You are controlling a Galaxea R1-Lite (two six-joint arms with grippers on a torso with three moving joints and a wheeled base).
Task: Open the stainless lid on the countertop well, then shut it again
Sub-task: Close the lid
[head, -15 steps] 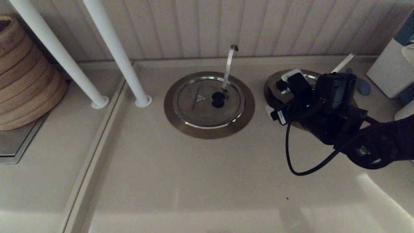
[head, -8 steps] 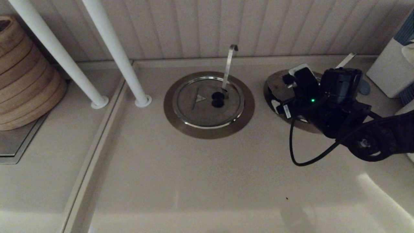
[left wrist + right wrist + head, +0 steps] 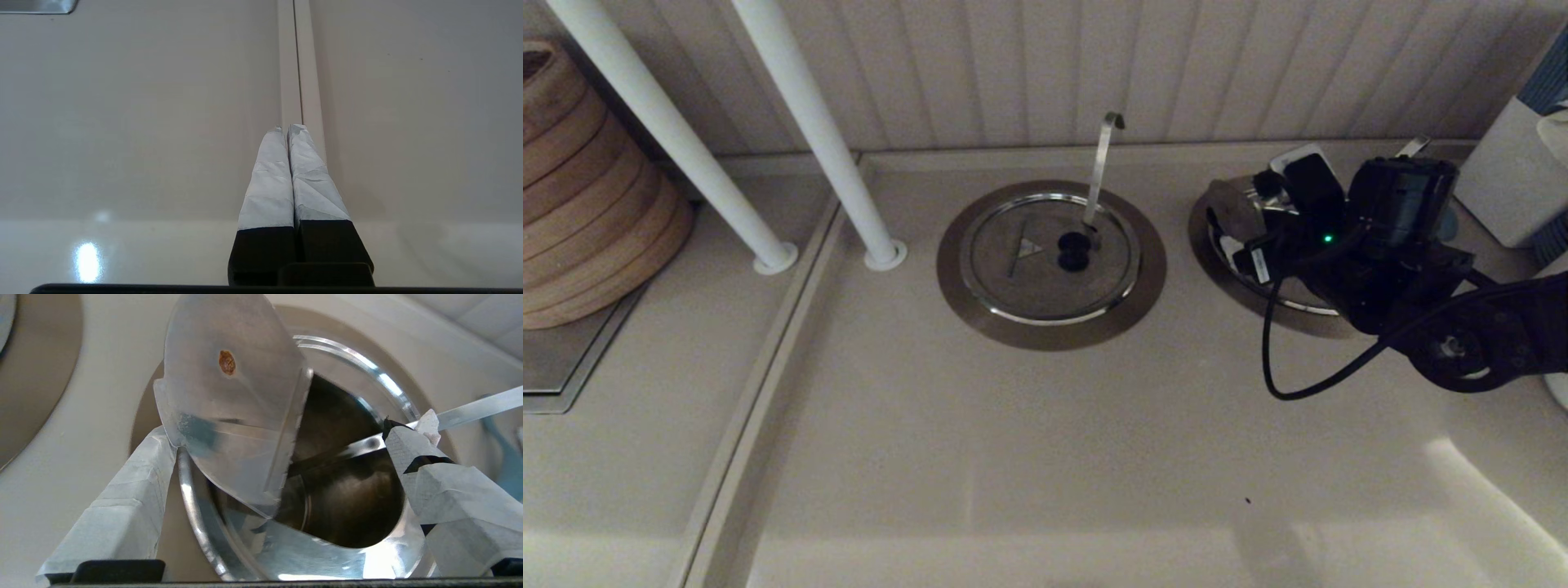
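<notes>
The stainless lid (image 3: 229,396) stands with one half tipped upright over the countertop well (image 3: 347,490), whose dark inside shows. The same raised flap (image 3: 1232,204) shows at the right in the head view, above the dull collar (image 3: 1199,233). My right gripper (image 3: 286,435) is open, its fingers spread wide on either side of the flap. One taped finger (image 3: 135,490) touches the flap's edge. The straight ladle handle (image 3: 470,410) slants out past the other finger. The lid's knob is hidden. My left gripper (image 3: 288,127) is shut and empty over bare counter.
The twin lid (image 3: 1029,261) with its hooked upright handle (image 3: 1103,163) lies shut at centre. Two white poles (image 3: 809,139) and a stack of wooden steamers (image 3: 580,188) stand at left. A white container (image 3: 1503,180) sits at far right, close to my right arm.
My right gripper has moved back toward the wall and to the right. The lid's flap has swung up from nearly flat to upright, uncovering the well.
</notes>
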